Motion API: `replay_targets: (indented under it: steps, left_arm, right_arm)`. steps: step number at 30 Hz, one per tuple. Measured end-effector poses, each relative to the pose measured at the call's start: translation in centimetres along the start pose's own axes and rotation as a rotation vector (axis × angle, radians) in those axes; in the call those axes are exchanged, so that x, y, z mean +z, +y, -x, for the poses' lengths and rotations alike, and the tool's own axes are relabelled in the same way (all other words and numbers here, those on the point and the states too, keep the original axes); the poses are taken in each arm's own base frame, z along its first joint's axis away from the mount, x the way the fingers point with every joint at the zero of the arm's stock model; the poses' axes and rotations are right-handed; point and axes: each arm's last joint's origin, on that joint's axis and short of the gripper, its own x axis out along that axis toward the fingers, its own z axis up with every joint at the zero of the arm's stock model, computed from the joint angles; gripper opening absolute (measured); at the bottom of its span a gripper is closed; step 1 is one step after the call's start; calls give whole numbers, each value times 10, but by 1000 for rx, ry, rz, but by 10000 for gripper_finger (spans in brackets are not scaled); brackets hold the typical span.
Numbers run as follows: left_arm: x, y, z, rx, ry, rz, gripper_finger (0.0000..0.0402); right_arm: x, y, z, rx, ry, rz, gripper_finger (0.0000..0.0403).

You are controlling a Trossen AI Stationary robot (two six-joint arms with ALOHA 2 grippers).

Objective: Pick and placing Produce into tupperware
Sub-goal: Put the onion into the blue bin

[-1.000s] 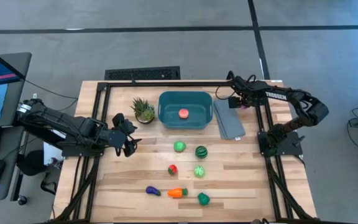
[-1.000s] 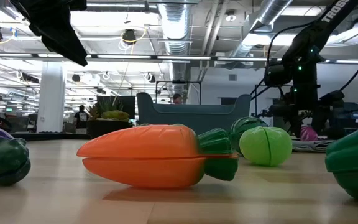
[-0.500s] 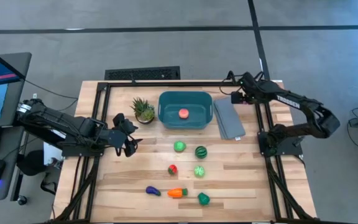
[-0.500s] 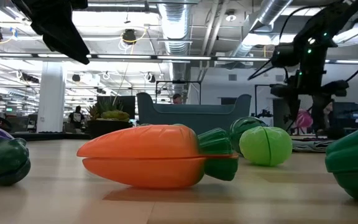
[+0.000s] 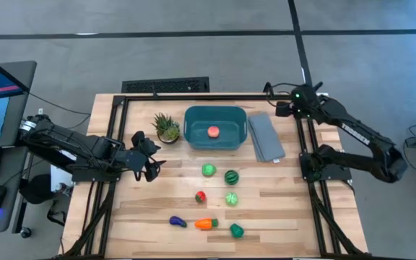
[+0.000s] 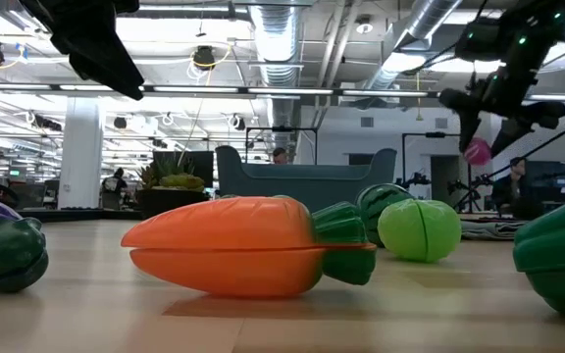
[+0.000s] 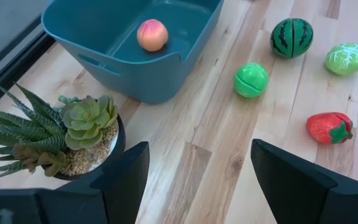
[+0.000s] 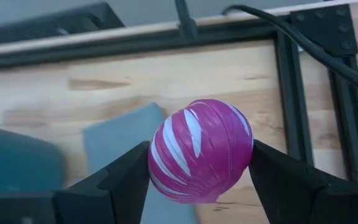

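Raised toward the frame's upper right, right end effector (image 8: pixel 199 180) grips the magenta ball (image 8: pixel 201 151); carry it level over the tub (image 5: pixel 215 128) before releasing. Left end effector (image 7: pixel 199 180) waits open.

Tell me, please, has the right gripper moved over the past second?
Yes. In the low view the right gripper, shut on the magenta piece, has risen, with barely any sideways shift.

Right gripper (image 8: pixel 199 171) has its jaws clamped on either side of a magenta piece (image 8: pixel 201 150) w/ white stripes, held up above the bench (image 8: pixel 166 81). Below it there's a grey slab (image 8: pixel 114 149) lying flat, and a bit of the teal tub (image 8: pixel 14 165) just beside that. Dark frame rails (image 8: pixel 291 99) run along the bench edge, w/ a black cable (image 8: pixel 303 43) crossing over them.
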Motion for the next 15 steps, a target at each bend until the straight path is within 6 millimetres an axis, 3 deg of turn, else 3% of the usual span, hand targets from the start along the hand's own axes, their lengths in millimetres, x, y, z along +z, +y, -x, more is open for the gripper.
replay_targets:
  steps: [15]
  left_arm:
    - [6,-3,0,-12,-60,25,271]
  right_arm:
    - [-15,3,38,224,-81,14,274]
